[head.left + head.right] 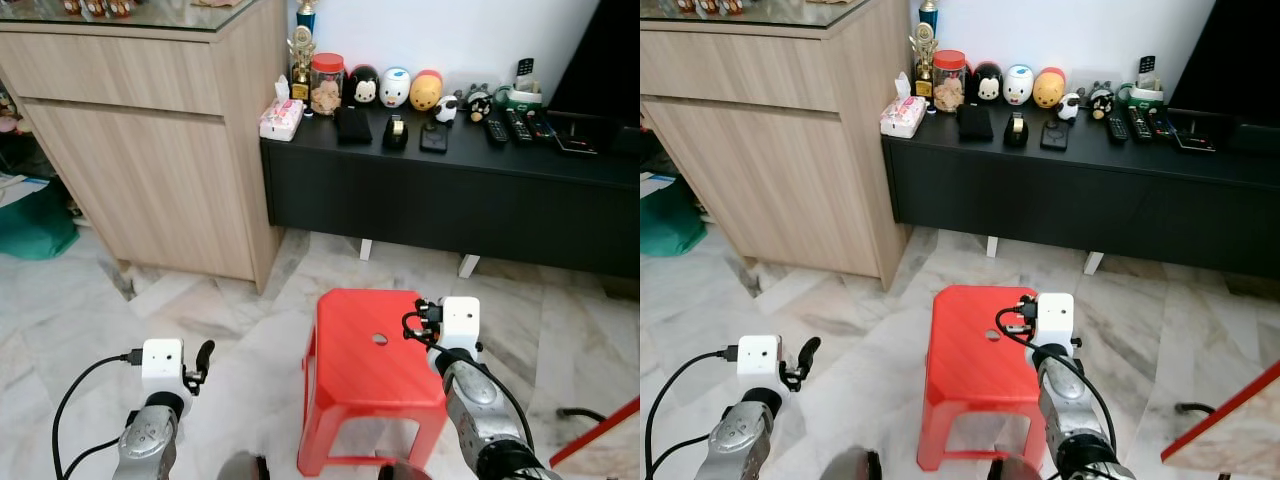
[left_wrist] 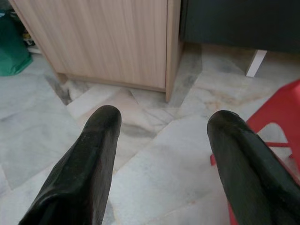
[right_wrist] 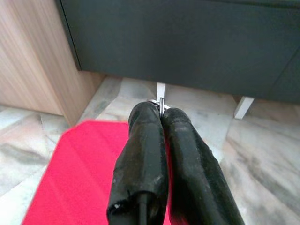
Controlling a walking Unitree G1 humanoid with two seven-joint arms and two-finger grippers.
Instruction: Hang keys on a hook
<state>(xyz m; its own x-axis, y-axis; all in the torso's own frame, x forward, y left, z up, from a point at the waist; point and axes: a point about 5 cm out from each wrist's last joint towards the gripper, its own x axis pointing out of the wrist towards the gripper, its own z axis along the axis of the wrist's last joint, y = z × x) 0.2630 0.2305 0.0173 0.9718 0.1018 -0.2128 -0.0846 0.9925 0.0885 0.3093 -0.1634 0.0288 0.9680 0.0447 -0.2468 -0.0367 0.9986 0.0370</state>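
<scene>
Our right gripper (image 3: 161,112) is pinched shut on a thin metal ring of the keys (image 3: 161,104) above the red stool (image 1: 365,365), our left gripper (image 2: 164,140) hangs wide open and empty at nine o'clock, and we see no hook yet.

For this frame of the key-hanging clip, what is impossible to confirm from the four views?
- Keys: in the right wrist view the right hand is pinched on a thin metal sliver; the fingers hide the rest, so whether it is keys is unclear.
- Right hand's fingers: in the eye views its white camera block hides them.
- Red stool: legs cut off by the bottom edge of the left eye view.
</scene>
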